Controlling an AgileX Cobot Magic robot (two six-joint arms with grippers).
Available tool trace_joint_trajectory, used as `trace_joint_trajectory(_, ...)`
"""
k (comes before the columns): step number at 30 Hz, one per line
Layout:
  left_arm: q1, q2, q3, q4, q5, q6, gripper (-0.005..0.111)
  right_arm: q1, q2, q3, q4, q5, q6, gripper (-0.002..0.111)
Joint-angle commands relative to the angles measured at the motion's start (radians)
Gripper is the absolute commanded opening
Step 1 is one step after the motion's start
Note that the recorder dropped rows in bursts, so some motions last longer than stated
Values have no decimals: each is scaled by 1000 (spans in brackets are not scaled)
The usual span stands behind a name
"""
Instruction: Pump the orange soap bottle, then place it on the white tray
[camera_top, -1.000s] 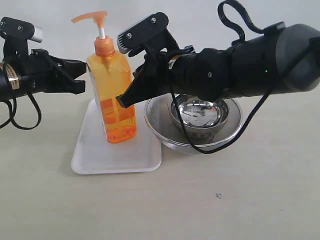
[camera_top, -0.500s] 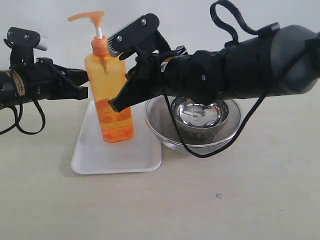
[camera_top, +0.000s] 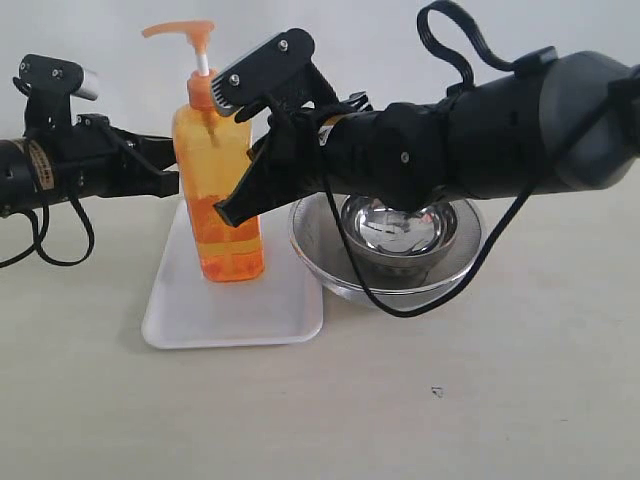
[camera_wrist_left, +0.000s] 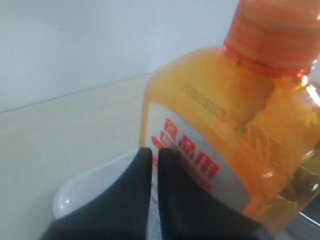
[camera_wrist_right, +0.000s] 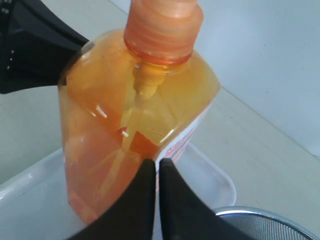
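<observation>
orange soap bottle (camera_top: 218, 190) | stands on white tray (camera_top: 240, 312) | right fingers (camera_top: 247, 192) seemingly touching

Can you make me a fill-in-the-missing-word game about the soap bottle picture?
1. The soap bottle standing on the white tray is ____ in colour.
2. Next to the tray sit ____ shiny steel bowls, one inside the other.
3. The left gripper and the right gripper both have jaws that are ____.

Missing words: orange, two, shut.
</observation>
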Motion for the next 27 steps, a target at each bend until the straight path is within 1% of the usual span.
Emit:
trace_joint_trajectory(1,-2,1,-11,33,-20,-24,5,2,0,-6,-4,-9,0,1)
trace_joint_trajectory(6,-2,1,-11,40,20,-27,5,2,0,-6,-4,-9,0,1)
trace_joint_trajectory(18,-2,1,-13,40,20,-27,5,2,0,-6,-4,-6,0,1)
trace_joint_trajectory(21,-2,12,-31,38,20,-27,5,2,0,-6,-4,-6,0,1)
trace_joint_trajectory(27,-2,18,-38,40,81,-48,5,2,0,-6,-4,-5,0,1)
